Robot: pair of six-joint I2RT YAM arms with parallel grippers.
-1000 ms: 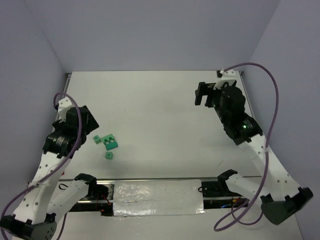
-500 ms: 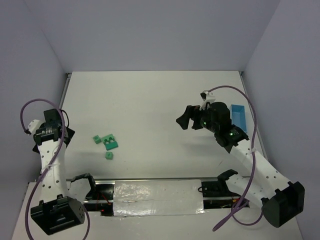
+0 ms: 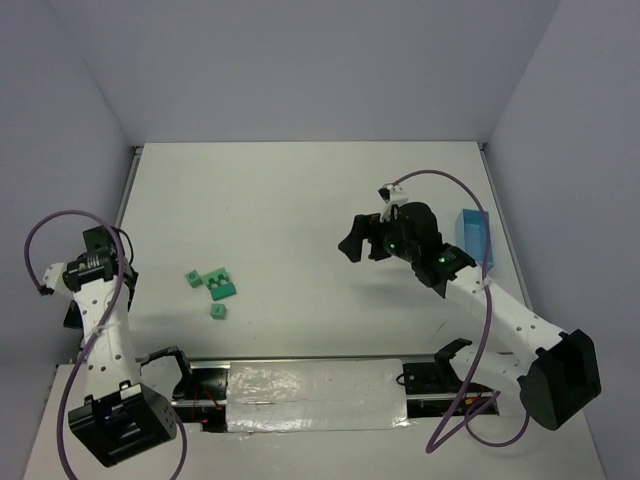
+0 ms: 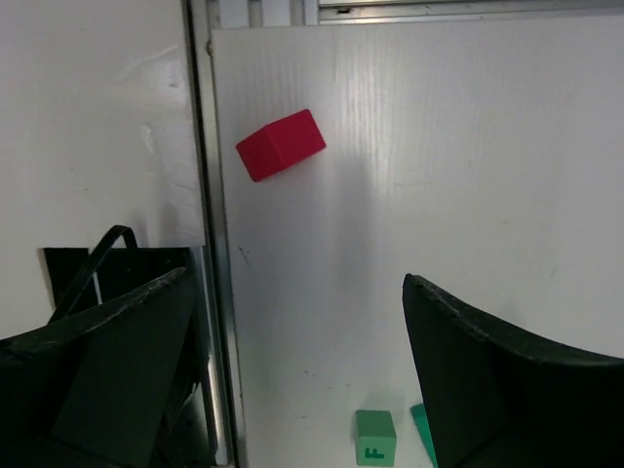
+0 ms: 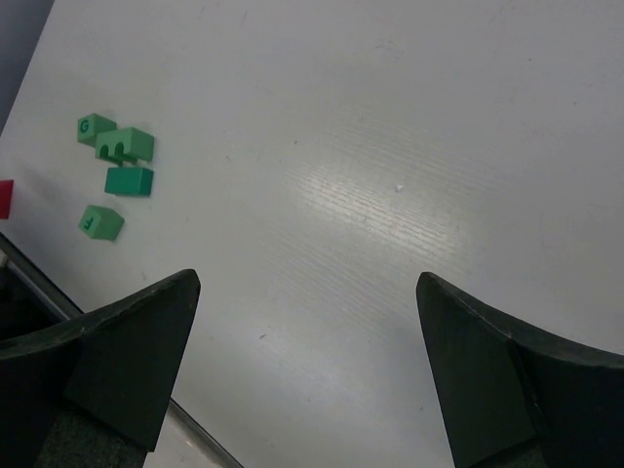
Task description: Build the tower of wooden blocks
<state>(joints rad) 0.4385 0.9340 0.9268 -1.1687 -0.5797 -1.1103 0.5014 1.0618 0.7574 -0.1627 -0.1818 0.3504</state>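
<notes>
your left gripper (image 4: 294,281) hangs over the table (image 4: 468,156) with its jaws wide and nothing between them. from there, in the left wrist view, the red block (image 4: 281,144) sits up and slightly left of the gap, in the upper left of the frame. it is just beside the pale strip (image 4: 200,146) that runs down the table's edge. its long axis is skewed, running from lower left to upper right, so it does not line up with the jaws as they stand. you will likely need a turn of the wrist before closing on it. at the bottom edge of that frame a green cube marked f (image 4: 375,436) lies toward the right finger, with a sliver of another green piece beside it.

your right gripper (image 5: 308,278) is also wide and empty. in its wrist view the green blocks (image 5: 125,146) cluster in the upper left of the frame, well apart from the fingers, and only a red sliver shows at the left edge.

in the overhead view the green blocks sit left of centre, near the left arm (image 3: 100,300) and well apart from the right gripper. the red block cannot be seen there. so the left side looks the nearer one for every piece, and nothing is stacked yet.
</notes>
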